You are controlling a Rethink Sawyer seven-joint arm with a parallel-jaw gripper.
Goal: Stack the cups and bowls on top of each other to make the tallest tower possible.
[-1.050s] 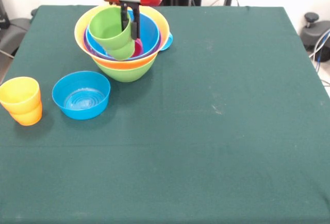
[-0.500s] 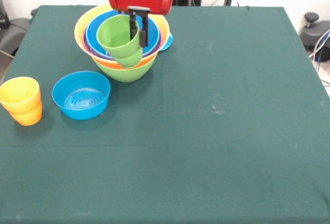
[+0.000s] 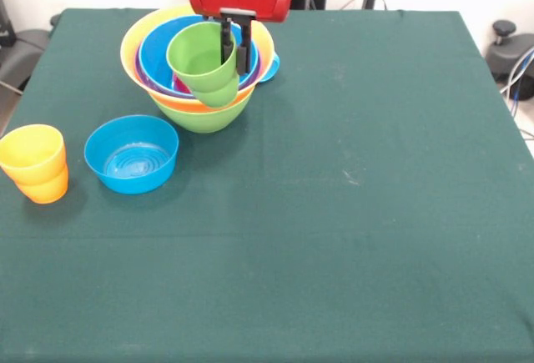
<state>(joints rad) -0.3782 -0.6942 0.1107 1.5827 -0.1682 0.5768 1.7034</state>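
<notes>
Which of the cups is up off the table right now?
The green cup, gripped by its rim in the gripper and tilted over the tower. The yellow cup stands alone on the table.

Evenly and brightly lit from above, with soft short shadows under the blue bowl [image 3: 132,153] and stacked cups [image 3: 34,163]. Mild glare on glossy rims; sharp throughout, no edge distortion.

No readable text, label, brand, number or sign anywhere: none on cups, bowls, gripper housing or green table cover.
</notes>
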